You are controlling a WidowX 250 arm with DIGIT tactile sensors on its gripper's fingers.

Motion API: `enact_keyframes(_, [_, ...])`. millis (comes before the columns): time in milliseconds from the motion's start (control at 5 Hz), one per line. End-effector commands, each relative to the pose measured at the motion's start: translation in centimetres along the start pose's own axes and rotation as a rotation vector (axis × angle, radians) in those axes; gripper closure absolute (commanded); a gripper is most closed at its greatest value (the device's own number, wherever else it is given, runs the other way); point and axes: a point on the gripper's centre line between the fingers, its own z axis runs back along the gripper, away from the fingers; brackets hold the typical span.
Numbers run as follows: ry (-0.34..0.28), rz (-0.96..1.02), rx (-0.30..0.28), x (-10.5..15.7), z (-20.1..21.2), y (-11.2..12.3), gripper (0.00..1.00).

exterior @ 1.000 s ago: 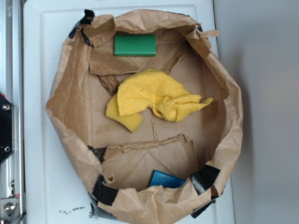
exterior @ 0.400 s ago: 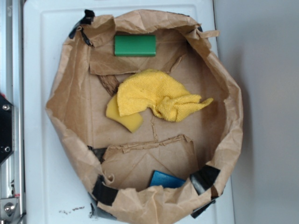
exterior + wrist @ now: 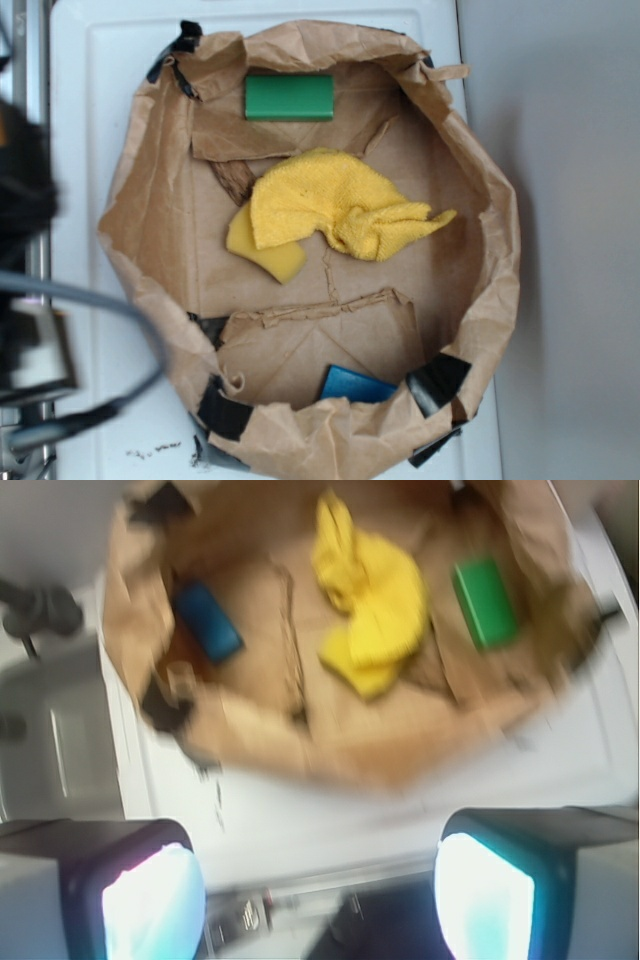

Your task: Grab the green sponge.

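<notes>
A: Largest first, we have the white tray [image 3: 100, 150]; on it sits the paper bag [image 3: 490, 290], its brown walls rolled down into a wide, crumpled rim, patched at several spots with black tape [image 3: 225, 410].

B: And inside the bag?

A: We count four things on its floor; the yellow cloth [image 3: 335, 205] lies bunched near the middle, and the yellow sponge [image 3: 262, 255] pokes out from under the cloth's lower left edge, touching it; the sponge [image 3: 289, 98], the green one, lies flat at the top of the exterior view, just beside the bag's far wall and well apart from the cloth; the blue block [image 3: 352, 384] rests at the bottom, partly hidden by the near rim.

B: Does the wrist view agree?

A: It does, though it is blurred; there we see the sponge [image 3: 485, 602] to the right of the cloth [image 3: 370, 605], and the block [image 3: 207, 620] to the left.

B: The gripper [image 3: 318, 900]?

A: Its two fingers [image 3: 150, 900] stand far apart at the bottom of the wrist view, with nothing between them; it hangs over the tray outside the bag, well away from the sponge; in the exterior view we make out only a dark blur and a grey cable [image 3: 90, 296] at the left edge.
</notes>
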Motion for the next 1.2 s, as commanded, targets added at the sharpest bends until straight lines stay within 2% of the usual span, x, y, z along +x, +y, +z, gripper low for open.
enact_keyframes(0, [-0.011,0.011,0.029,7.6,-3.5,1.9,0.0])
enact_keyframes(200, [-0.01,-0.03,0.084,8.5,-5.5,4.2,0.0])
enact_keyframes(800, [-0.01,-0.03,0.084,8.5,-5.5,4.2,0.0])
enact_keyframes(1000, [-0.013,-0.276,0.034,9.1,-7.0,4.7,0.0])
